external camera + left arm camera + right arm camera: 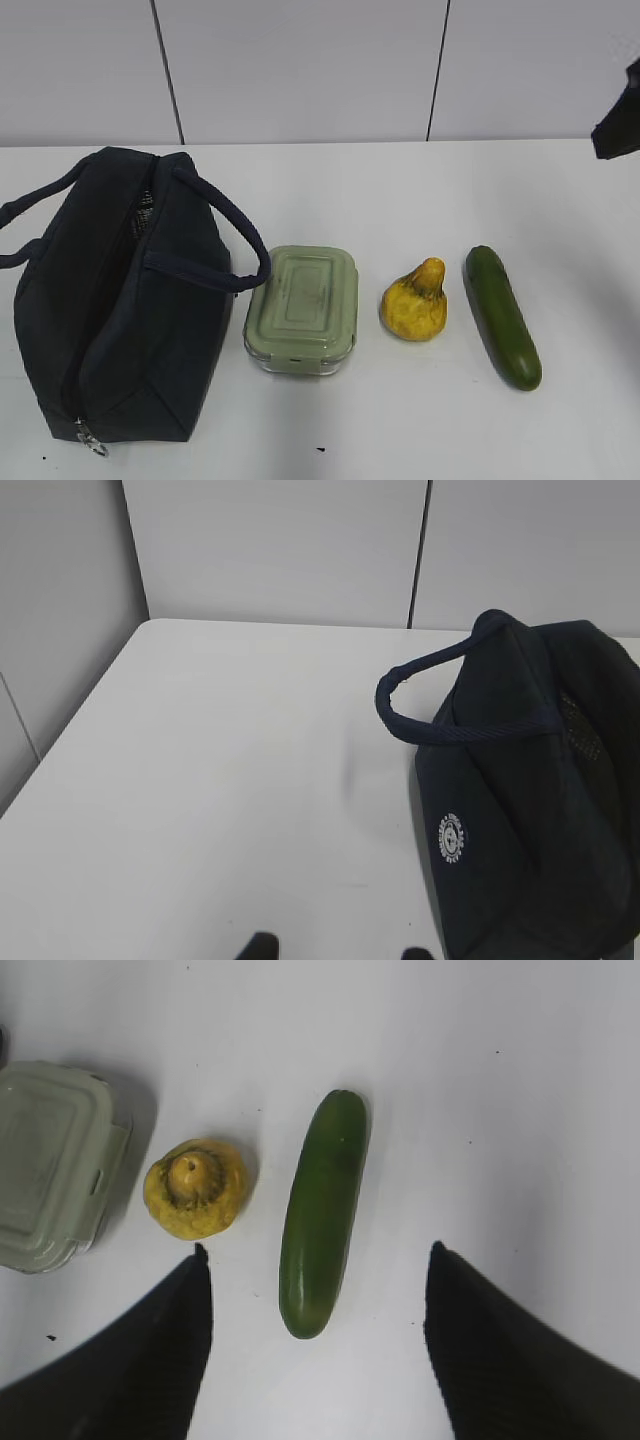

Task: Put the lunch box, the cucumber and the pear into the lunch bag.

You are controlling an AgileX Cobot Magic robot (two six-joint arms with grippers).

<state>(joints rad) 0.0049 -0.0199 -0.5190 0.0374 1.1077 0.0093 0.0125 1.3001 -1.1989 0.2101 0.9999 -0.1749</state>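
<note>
Exterior: cucumber (502,317) lies right of pear (415,302), long axis near-far; right arm nearer.
L wrist: left gripper (335,950) tips barely seen, apart, empty.
R wrist: right gripper (315,1260) spread wide, straddling cucumber's near end.

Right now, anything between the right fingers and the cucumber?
Nothing visible. The right gripper hangs open above the cucumber, which lies on bare table; the pear sits apart, to one side.
</note>
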